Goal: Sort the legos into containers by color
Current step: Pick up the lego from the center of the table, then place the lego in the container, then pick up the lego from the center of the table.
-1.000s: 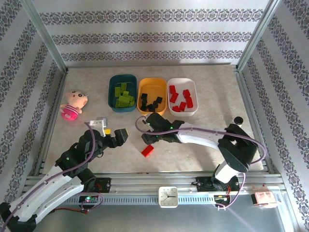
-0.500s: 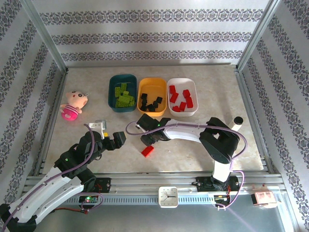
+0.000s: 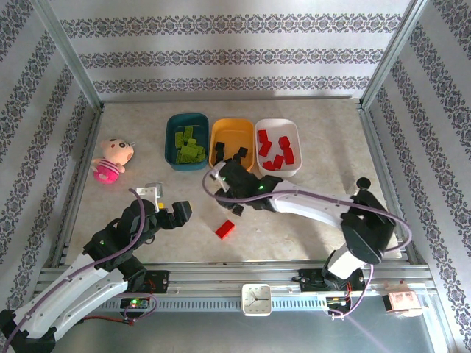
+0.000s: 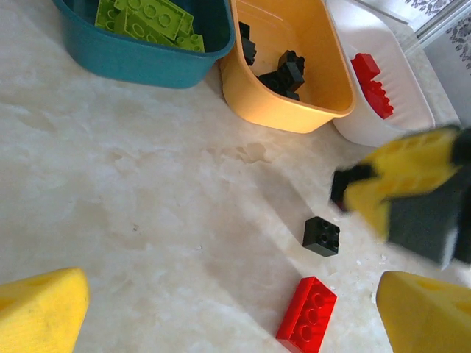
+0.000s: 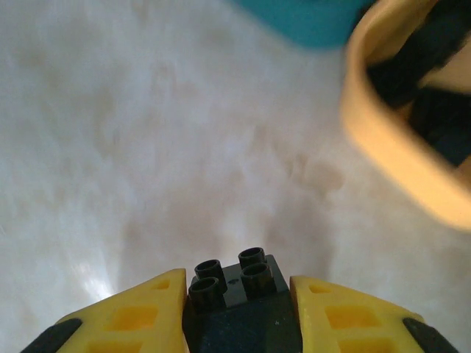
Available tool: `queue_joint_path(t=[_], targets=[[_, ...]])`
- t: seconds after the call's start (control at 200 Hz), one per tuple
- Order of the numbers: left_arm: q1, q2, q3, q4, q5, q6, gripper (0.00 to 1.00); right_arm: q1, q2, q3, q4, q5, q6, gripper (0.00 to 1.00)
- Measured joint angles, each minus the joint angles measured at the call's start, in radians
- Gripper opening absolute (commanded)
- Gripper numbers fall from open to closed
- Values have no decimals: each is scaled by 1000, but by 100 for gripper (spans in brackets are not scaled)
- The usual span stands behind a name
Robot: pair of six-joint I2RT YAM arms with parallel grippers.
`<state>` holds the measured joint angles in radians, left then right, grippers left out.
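We see the right gripper (image 5: 234, 285) clamped on a black lego (image 5: 237, 278) near the orange tub (image 5: 383, 140); the left gripper (image 4: 232, 309) stands wide apart.

2 white-and-black arms, yellow at the gripper ends.
The left arm (image 3: 77, 273) and right arm (image 3: 313, 208) wear glossy white shells between black joint housings, each trailed by a loose lilac cable and showing 1 or 2 small green lights. The left gripper (image 4: 232, 301) has plain bright yellow fingers; the right gripper's (image 5: 237, 288) yellow fingers have rectangular recesses moulded in and black corners at the base.
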<state>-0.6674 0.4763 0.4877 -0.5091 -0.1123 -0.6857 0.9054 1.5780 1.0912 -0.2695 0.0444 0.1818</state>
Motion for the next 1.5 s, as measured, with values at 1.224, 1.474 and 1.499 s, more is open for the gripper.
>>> queue_joint_path(t=[1.224, 1.474, 1.499], targets=[[-171, 837, 275, 272, 187, 151, 87, -330, 18, -12, 176, -5, 243, 66], [-241, 1099, 419, 272, 131, 224, 78, -352, -308, -414, 238, 14, 323, 67], [-244, 1120, 431, 272, 126, 231, 77, -354, -346, -445, 237, 16, 331, 67]])
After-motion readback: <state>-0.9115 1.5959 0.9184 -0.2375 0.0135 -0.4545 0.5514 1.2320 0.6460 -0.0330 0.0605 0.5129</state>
